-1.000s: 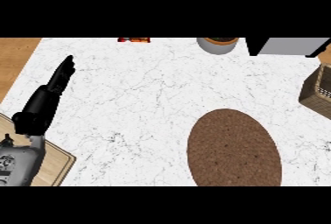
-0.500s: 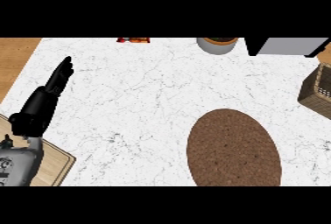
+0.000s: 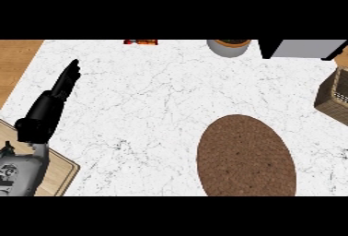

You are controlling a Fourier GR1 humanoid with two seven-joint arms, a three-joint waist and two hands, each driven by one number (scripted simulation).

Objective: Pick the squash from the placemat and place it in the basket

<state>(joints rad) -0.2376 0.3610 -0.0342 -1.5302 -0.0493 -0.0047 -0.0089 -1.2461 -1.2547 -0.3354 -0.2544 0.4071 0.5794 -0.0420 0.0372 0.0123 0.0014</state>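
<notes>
While the white, grey-veined marble counter (image 3: 170, 92) fills most of the head view, a brown oval placemat (image 3: 246, 156) lies flat on its lower right part. Its surface looks woven and dotted with dark specks, and it carries only that texture; the squash cannot be seen anywhere in this view. At the right edge, a dark brown wicker basket (image 3: 334, 96) shows only in part, its side ribbed with weave, well apart from the placemat. The left hand (image 3: 60, 90) is black, its fingers straight and pressed together, pointing up the view over the counter's left side, holding nothing. Below it runs the grey forearm (image 3: 19, 173), over a pale wooden board (image 3: 62, 171). The right hand does not show. At the top edge stand a round grey pot (image 3: 228, 46) and a grey box (image 3: 302, 48).
</notes>
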